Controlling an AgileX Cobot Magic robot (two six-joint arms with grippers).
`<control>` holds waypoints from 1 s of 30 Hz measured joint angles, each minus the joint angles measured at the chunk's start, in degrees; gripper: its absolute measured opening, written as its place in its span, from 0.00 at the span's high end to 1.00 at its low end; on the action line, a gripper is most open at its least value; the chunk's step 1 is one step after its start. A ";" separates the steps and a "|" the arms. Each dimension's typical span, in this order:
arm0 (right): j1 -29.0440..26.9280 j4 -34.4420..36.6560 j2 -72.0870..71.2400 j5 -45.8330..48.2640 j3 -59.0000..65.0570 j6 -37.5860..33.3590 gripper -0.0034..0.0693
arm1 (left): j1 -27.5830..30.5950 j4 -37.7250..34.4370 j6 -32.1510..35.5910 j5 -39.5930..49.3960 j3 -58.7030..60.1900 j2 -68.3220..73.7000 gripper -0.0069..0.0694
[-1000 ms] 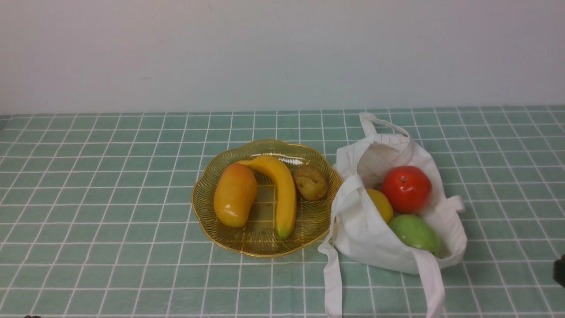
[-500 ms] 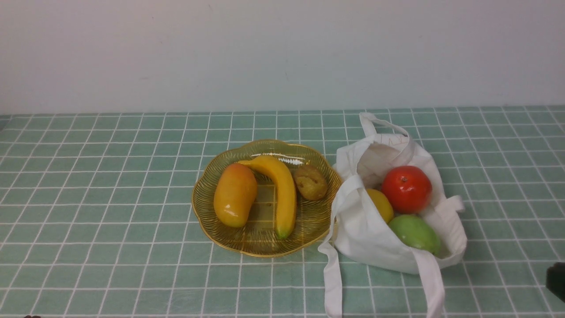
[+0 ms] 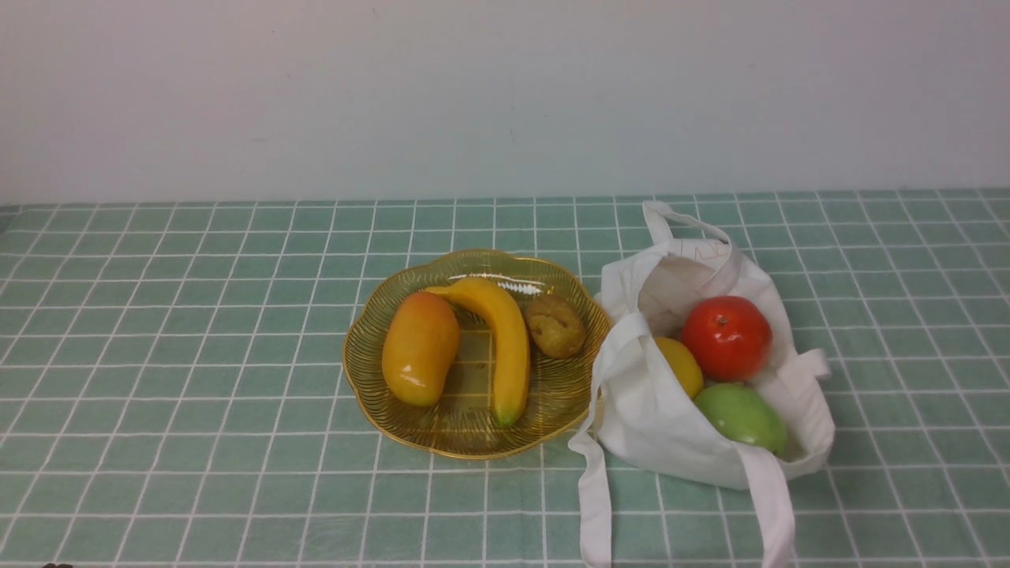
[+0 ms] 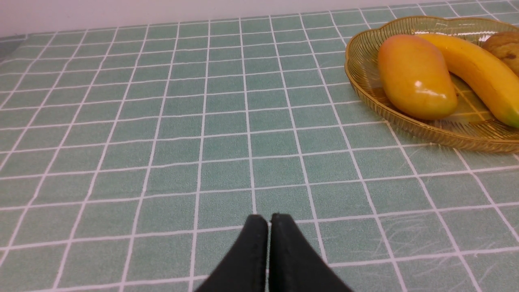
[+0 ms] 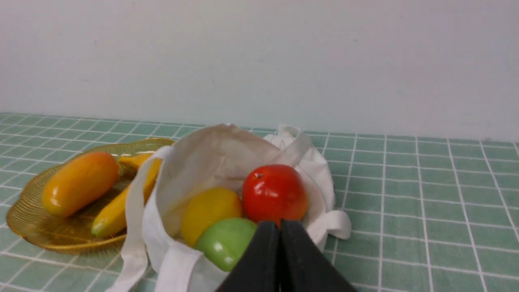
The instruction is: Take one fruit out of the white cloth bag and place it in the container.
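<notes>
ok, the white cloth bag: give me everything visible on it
The white cloth bag is a soft, slumped fabric tote lying on the green checked tablecloth, with its mouth open toward the camera. Long flat strap handles trail off it: two toward the near edge, one looped behind. Inside sit a round red fruit, a yellow fruit and a green oval fruit. Its left side sits right against the golden wire dish. No pincer touches it.
</notes>
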 joint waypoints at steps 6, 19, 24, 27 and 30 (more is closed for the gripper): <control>-2.96 -3.55 -3.42 -1.45 5.74 1.93 0.97 | 0.00 0.00 0.00 0.00 0.00 0.00 0.92; -6.11 -7.37 -3.42 -0.45 6.71 5.95 0.97 | 0.00 0.00 0.00 0.00 0.00 0.00 0.92; -6.17 -7.86 -3.42 1.16 6.58 5.95 0.97 | 0.00 0.00 0.00 0.00 0.00 0.00 0.92; -6.17 -7.86 -3.42 1.43 6.54 5.95 0.97 | 0.00 0.00 0.00 0.00 0.00 0.00 0.92; -6.17 -7.86 -3.42 1.50 6.51 5.95 0.97 | 0.00 0.00 0.00 0.00 0.00 0.00 0.92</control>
